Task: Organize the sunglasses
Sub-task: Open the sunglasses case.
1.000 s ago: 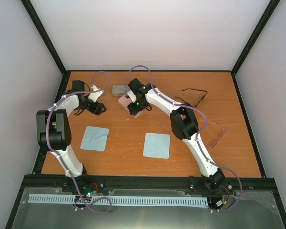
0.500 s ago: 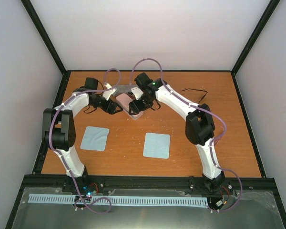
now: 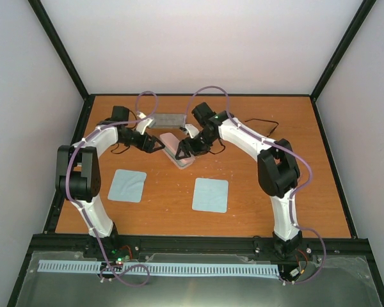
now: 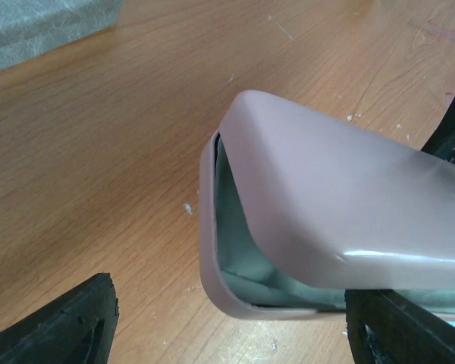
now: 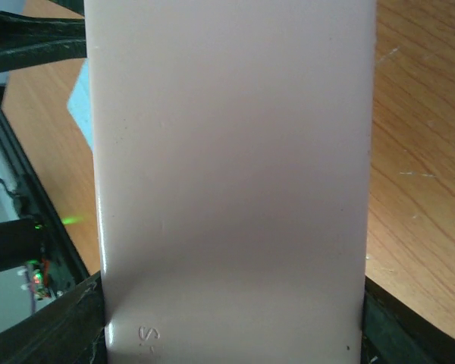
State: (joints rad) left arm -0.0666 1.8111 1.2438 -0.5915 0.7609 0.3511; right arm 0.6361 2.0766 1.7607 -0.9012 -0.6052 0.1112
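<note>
The sunglasses (image 3: 264, 121) lie at the back right of the table: a thin black frame, partly hidden behind my right arm. A pink oblong case (image 3: 179, 151) is held slanted at the back middle. In the left wrist view its lid (image 4: 341, 205) stands slightly ajar over a grey-green lining. My right gripper (image 3: 189, 147) is shut across the case's width, and the case fills the right wrist view (image 5: 235, 189). My left gripper (image 3: 157, 146) is open at the case's left end, with the case's end between its spread fingers (image 4: 68, 330).
A grey oblong case (image 3: 168, 119) lies behind the pink one and shows in the left wrist view (image 4: 45, 26). Two light-blue cloths lie nearer me, one on the left (image 3: 128, 185) and one in the middle (image 3: 210, 195).
My left gripper has swung right to the pink case's left end. My right arm has lifted and turned the case, shifting it a little nearer, which uncovered the grey case.
</note>
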